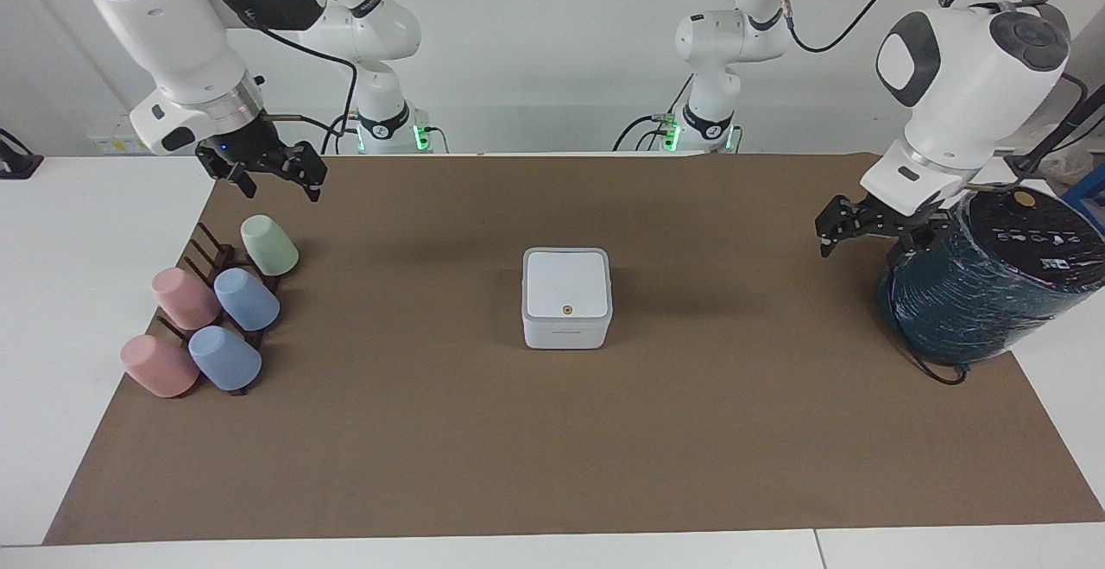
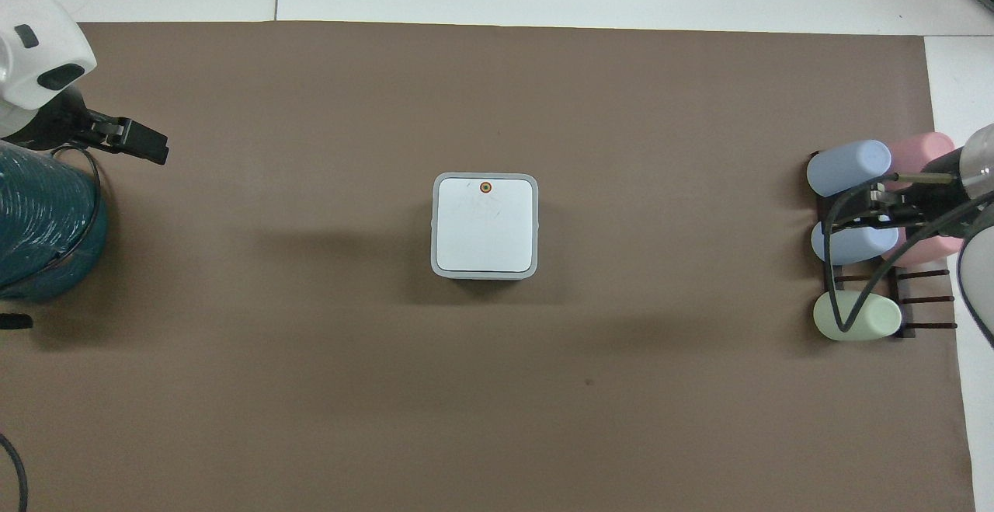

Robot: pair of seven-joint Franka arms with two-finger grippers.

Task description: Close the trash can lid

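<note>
The trash can (image 1: 565,327) is a small white square box in the middle of the brown mat, also in the overhead view (image 2: 435,263). Its lid (image 1: 565,282) lies flat and closed on top, orange dot up, and shows in the overhead view too (image 2: 485,224). My left gripper (image 1: 836,230) hangs in the air beside the teal cylinder, well away from the can, also in the overhead view (image 2: 147,144). My right gripper (image 1: 278,182) is open and empty, in the air over the cup rack; it also shows in the overhead view (image 2: 862,213).
A large dark teal wrapped cylinder (image 1: 984,284) stands at the left arm's end of the mat. A dark rack (image 1: 207,254) with several pastel cups, among them a green one (image 1: 269,245), lies at the right arm's end.
</note>
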